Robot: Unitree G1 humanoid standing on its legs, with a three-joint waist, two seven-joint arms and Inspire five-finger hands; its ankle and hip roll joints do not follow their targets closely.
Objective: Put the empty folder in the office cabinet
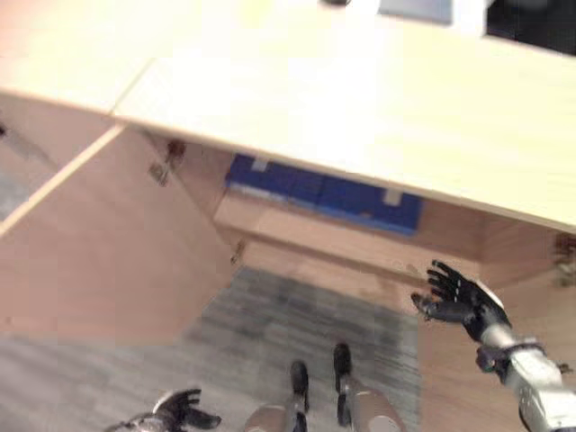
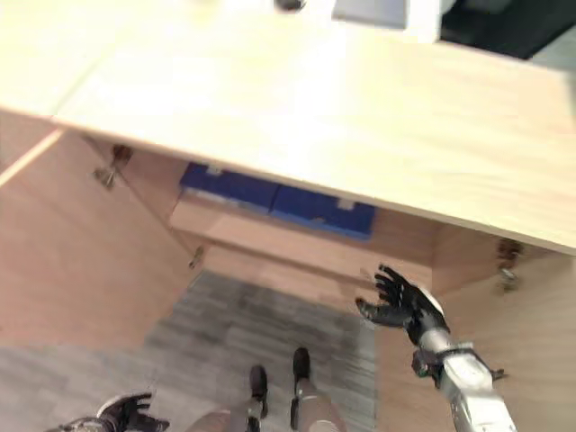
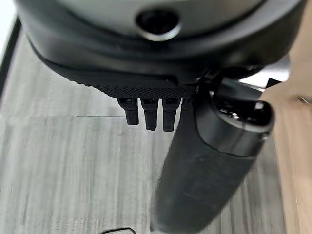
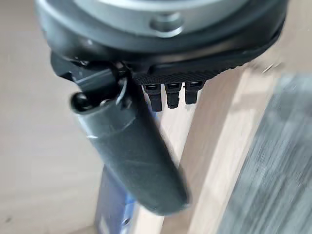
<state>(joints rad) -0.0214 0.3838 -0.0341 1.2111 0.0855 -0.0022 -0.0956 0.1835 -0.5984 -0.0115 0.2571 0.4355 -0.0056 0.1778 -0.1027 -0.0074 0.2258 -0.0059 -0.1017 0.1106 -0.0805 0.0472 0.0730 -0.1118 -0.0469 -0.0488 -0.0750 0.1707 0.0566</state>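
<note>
right hand (image 1: pixel 463 301) spread, empty, folder (image 1: pixel 324 193) shelved

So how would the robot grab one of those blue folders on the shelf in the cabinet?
Probably by the front edge, coming straight in from the open front. The blue folders lie flat on the shelf under the cabinet top, so only that edge faces out. The open right hand is nearest; the left hand hangs low.

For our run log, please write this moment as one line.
folder: blue folder lying on cabinet shelf | right hand: open, empty, near cabinet opening | left hand: low, idle, empty | cabinet doors: open
</note>
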